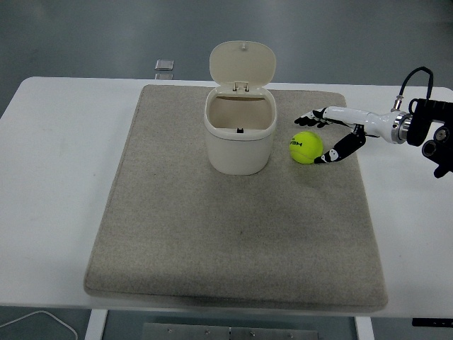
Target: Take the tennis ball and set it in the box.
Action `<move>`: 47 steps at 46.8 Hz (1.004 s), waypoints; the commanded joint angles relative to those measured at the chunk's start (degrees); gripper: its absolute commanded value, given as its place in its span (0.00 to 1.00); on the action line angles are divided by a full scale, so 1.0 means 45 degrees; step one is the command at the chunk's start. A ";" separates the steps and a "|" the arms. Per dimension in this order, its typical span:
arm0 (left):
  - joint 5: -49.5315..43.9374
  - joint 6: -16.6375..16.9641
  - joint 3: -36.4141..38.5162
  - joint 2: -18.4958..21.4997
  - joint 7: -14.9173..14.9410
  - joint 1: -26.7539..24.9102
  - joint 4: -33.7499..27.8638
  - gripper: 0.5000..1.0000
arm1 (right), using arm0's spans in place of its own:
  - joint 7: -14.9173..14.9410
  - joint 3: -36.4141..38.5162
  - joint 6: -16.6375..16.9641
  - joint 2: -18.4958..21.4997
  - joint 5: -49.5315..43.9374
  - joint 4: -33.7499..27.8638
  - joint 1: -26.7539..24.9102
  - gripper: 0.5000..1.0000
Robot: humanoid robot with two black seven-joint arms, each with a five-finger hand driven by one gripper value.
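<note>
A fuzzy yellow-green tennis ball [306, 147] sits on the grey felt mat [233, 234] that covers most of the white table [56, 184], just to the right of a cream plastic box [240, 131] whose hinged lid stands open at the far side. The robot's right hand [331, 134] reaches in from the right with its black-tipped fingers [308, 118] spread around the ball's right side, thumb on the near side and fingers on the far side, holding nothing. A small grey object [164, 65] lies beyond the table's far edge.
</note>
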 commanded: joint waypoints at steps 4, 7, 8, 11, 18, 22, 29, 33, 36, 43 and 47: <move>-0.0001 0.0000 0.0003 0.0000 0.0000 0.0000 -0.0004 0.99 | -0.0002 0.0051 -0.0213 0.0323 0.0004 -0.0142 -0.0246 0.83; 0.0000 0.0000 0.0003 0.0000 0.0000 0.0000 -0.0004 0.99 | -0.0002 0.0070 -0.0232 0.0440 0.0023 -0.0161 -0.0324 0.83; 0.0019 0.0000 0.0003 0.0000 0.0000 0.0000 -0.0004 0.99 | -0.0021 0.0070 -0.0252 0.0479 0.0023 -0.0181 -0.0363 0.83; -0.0001 0.0000 0.0003 0.0000 0.0000 0.0000 -0.0004 0.99 | -0.0021 0.0070 -0.0252 0.0518 0.0023 -0.0278 -0.0383 0.83; -0.0001 0.0000 0.0003 0.0000 0.0000 0.0000 -0.0004 0.99 | -0.0021 0.0070 -0.0272 0.0518 0.0004 -0.0337 -0.0403 0.82; -0.0001 0.0000 0.0003 0.0000 0.0000 0.0000 -0.0004 0.99 | -0.0041 0.0070 -0.0388 0.0518 0.0004 -0.0551 -0.0441 0.81; -0.0001 0.0000 0.0003 0.0000 0.0000 0.0000 -0.0004 0.99 | -0.0041 0.0070 -0.0447 0.0518 0.0004 -0.0669 -0.0500 0.73; -0.0001 0.0000 0.0003 0.0000 0.0000 0.0000 -0.0004 0.99 | -0.0041 0.0070 -0.0447 0.0518 0.0004 -0.0669 -0.0500 0.62; -0.0001 0.0000 -0.0017 0.0000 0.0000 0.0000 -0.0004 0.99 | -0.0041 0.0090 -0.0447 0.0538 0.0004 -0.0650 -0.0500 0.57; 0.0019 0.0000 0.0002 0.0000 0.0000 0.0000 -0.0004 0.99 | -0.0041 0.0109 -0.0428 0.0538 0.0063 -0.0649 -0.0481 0.56; -0.0001 0.0000 0.0003 0.0000 0.0000 0.0000 0.0015 0.99 | -0.0041 0.0109 -0.0408 0.0713 0.0102 -0.0610 -0.0461 0.56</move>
